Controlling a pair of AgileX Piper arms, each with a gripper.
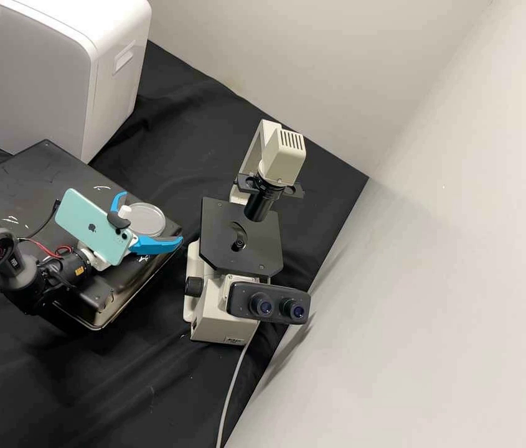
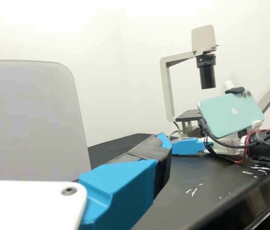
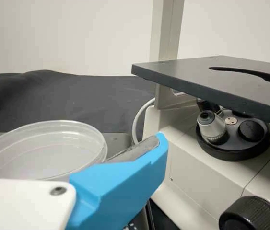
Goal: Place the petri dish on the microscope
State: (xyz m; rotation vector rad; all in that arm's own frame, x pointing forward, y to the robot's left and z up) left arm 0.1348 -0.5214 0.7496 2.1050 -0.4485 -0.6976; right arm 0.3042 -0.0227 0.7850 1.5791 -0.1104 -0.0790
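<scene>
High view shows the petri dish [image 1: 143, 218] lying flat on a black tray [image 1: 32, 180] on the worktop, just beside the microscope [image 1: 225, 311]. The right claw [image 1: 149, 220] is around it. One blue finger [image 1: 158, 242] is on the near side of the dish, and the other is on the far side, by the green phone [image 1: 91, 225] on the arm. The claw is spread wide. I think it is not squeezing yet, because the dish looks like it sits on the tray. In the right wrist view the dish is so close to the finger that I cannot tell if they touch.

The dish looks like thin clear plastic, so it should be very light (a small push could send it sliding). It is smooth and round, so it may slip, and it could crack if pinched too hard. A good place to hold it is the side wall, at two spots across from each other, with a soft pinch, keeping it level.

The black stage [image 1: 263, 249] of the microscope sits higher than the dish, so I think the dish must go up and across.

The left claw [image 2: 72, 143] is well apart from the dish, spread wide, with nothing in it.
</scene>
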